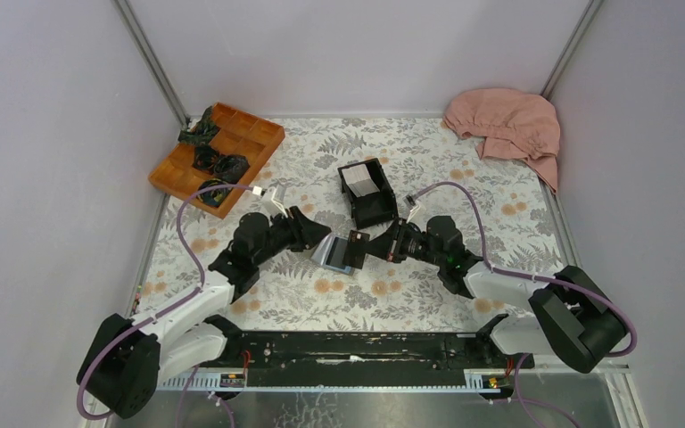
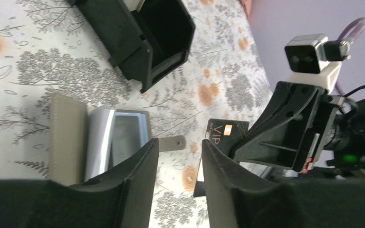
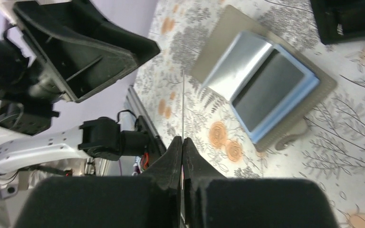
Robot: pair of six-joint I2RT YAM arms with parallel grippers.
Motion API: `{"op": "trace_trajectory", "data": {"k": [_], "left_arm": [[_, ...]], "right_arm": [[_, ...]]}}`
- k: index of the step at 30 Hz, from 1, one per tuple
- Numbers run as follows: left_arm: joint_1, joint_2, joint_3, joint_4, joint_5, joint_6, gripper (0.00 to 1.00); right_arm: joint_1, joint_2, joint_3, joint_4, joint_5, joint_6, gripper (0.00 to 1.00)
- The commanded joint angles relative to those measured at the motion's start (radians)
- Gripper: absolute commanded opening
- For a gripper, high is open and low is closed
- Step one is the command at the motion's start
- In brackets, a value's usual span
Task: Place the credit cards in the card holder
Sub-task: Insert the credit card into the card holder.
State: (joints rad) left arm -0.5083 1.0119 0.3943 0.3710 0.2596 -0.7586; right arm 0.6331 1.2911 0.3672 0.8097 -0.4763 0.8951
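Observation:
The card holder [image 1: 328, 253] lies open on the table, grey outside with a blue-rimmed dark half; it also shows in the left wrist view [image 2: 100, 137] and the right wrist view [image 3: 266, 85]. My right gripper [image 1: 376, 248] is shut on one credit card [image 1: 355, 250], dark-faced with "VIP" printed on it [image 2: 225, 134], held upright just right of the holder; it shows edge-on in the right wrist view [image 3: 183, 104]. My left gripper [image 1: 321, 234] is open and empty at the holder's left edge [image 2: 178, 145]. More white cards [image 1: 359, 183] stand in a black open box [image 1: 370, 203].
An orange compartment tray [image 1: 217, 153] with dark items sits at the back left. A pink cloth [image 1: 508, 125] lies in the back right corner. The black box [image 2: 147, 38] stands just behind the holder. Grey walls enclose the table.

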Motion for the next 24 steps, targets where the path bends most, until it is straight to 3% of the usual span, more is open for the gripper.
{"op": "trace_trajectory", "data": {"k": [1, 5, 9, 19, 24], "left_arm": [[-0.007, -0.007, 0.019, -0.081, -0.030, 0.072, 0.40], [-0.082, 0.000, 0.041, -0.133, -0.072, 0.116, 0.24], [-0.189, 0.020, 0.091, -0.204, -0.168, 0.165, 0.15], [-0.338, 0.228, 0.216, -0.351, -0.398, 0.230, 0.00], [-0.361, 0.338, 0.270, -0.394, -0.484, 0.236, 0.00]], "right_arm": [[0.032, -0.007, 0.065, -0.147, 0.136, -0.061, 0.00], [0.053, 0.010, 0.100, -0.229, 0.216, -0.089, 0.00], [0.062, 0.028, 0.121, -0.267, 0.256, -0.098, 0.00], [0.080, 0.104, 0.159, -0.290, 0.288, -0.087, 0.00], [0.103, 0.142, 0.182, -0.298, 0.309, -0.086, 0.00]]}}
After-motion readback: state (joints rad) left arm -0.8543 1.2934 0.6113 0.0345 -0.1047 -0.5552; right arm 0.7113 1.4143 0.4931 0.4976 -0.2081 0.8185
